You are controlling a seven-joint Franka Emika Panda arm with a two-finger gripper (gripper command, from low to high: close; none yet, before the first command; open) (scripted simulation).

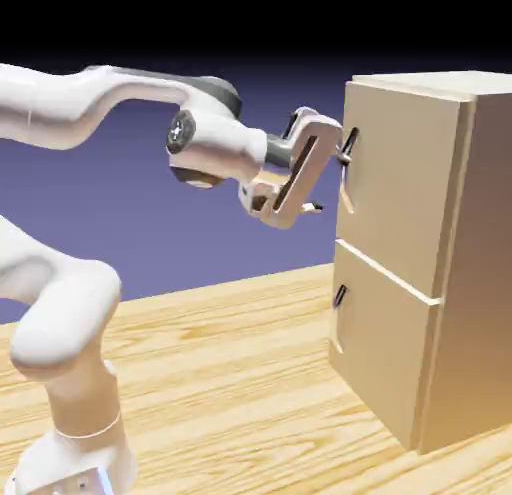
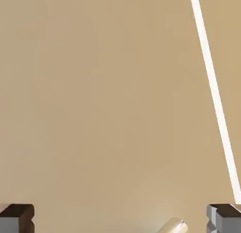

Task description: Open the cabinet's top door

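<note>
Arm (image 1: 90, 103) reaches in from left; gripper (image 1: 333, 178) spread wide, fingers (image 2: 17, 218) far apart, holding nothing, tips at the handle (image 1: 347, 168); top door (image 1: 400, 183) flush shut on cabinet (image 1: 480, 273), right side of table (image 1: 240, 383).

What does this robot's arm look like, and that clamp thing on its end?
The arm is glossy white, built of thick rounded segments with grey bands at the joints and a round dark metallic cap at the wrist. No cables show. The tool is a flat whitish block with two thin dark fingers; in the hand view their tips are small dark grey blocks.
</note>
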